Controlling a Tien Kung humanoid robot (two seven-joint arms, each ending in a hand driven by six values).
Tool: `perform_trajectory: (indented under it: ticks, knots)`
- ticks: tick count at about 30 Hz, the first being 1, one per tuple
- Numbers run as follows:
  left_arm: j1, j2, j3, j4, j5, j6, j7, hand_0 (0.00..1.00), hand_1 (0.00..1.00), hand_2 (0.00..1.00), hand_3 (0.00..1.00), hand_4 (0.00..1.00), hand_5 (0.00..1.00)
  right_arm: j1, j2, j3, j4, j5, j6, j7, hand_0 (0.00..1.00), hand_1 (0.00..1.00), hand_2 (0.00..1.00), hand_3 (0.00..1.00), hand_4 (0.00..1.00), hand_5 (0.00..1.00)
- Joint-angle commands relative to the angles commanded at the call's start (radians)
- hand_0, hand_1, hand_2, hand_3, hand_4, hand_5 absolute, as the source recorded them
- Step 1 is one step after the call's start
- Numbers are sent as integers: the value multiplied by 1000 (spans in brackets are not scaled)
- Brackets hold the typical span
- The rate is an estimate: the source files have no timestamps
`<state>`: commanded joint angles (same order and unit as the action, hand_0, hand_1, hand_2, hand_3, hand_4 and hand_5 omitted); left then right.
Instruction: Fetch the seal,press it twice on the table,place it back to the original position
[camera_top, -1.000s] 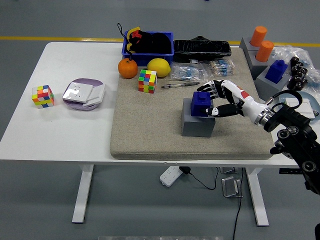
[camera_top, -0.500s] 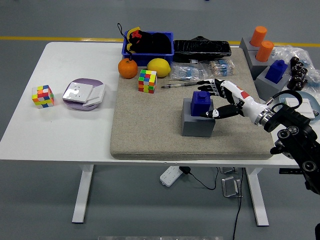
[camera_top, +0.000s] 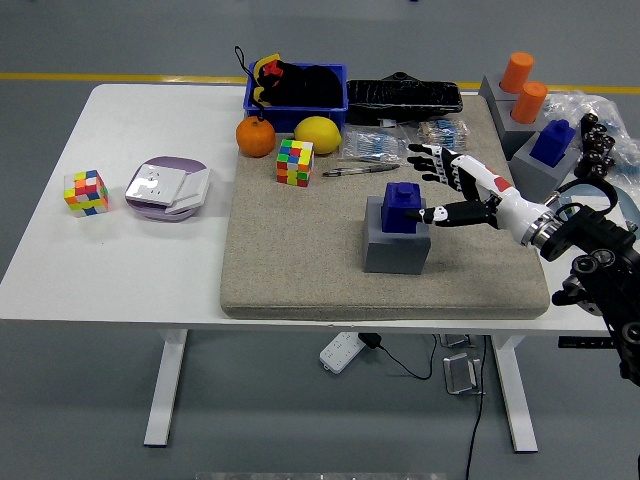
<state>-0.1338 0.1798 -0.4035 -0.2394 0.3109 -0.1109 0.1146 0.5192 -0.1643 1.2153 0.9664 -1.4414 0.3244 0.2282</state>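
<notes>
A blue seal (camera_top: 402, 208) stands upright on its grey block base (camera_top: 397, 245) in the middle of the beige mat (camera_top: 300, 270). My right hand (camera_top: 447, 185) is just to the right of the seal, open, fingers spread and clear of it; the thumb tip hovers near the seal's right side without touching. Its black arm (camera_top: 590, 250) enters from the right edge. The left arm is out of sight.
A Rubik's cube (camera_top: 295, 162), orange (camera_top: 255, 137), lemon (camera_top: 318, 134), pen (camera_top: 360, 170) and blue bin (camera_top: 297, 85) lie behind. At the far right stand another blue seal (camera_top: 553, 141) and orange cylinders (camera_top: 523, 85). Left of the mat are a second cube (camera_top: 86, 192) and a purple plate (camera_top: 167, 188).
My right hand let go of the blue seal, spread its fingers and drew back to the right. The seal stays on its grey base.
</notes>
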Motion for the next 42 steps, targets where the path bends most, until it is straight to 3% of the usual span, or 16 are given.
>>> perform_trajectory:
  ticks: [1,5,18,19,22,24,25,42]
  knots:
    - [-1,0,-1,0,1,0,0,816,817,787,837,805,416,-5,-4,9,8,1,4,-3,961,945,951,989,998,277]
    - [-3,1,-3,0,3,0,-1,816,817,787,837,805,416,-39,-35,78,44,-7,19,-13,961,945,951,989,998,277]
    - [0,3,-21,2,7,3,-1,816,817,788,837,807,422,-144,-150,324,55,-31,16,-43,927,924,914,948,998,272]
    - [-1,3,-23,1,8,3,-1,816,817,787,837,806,418,-153,-155,342,59,-25,18,-48,887,877,835,833,998,204]
    - [-2,4,-27,1,11,3,-2,816,817,787,837,806,418,-178,-168,386,66,-6,21,-62,887,877,835,833,998,204]
    - [-2,5,-28,1,11,5,-1,816,817,787,837,806,418,-195,-174,417,70,-2,27,-73,887,877,835,833,998,204]
    - [-2,6,-28,1,12,6,-1,816,817,788,837,805,418,-205,-176,435,74,-2,33,-82,859,799,763,761,989,228]
    - [-9,11,-24,-1,24,25,2,815,816,787,836,804,415,-309,-171,673,135,-29,43,-136,846,776,717,722,954,234]
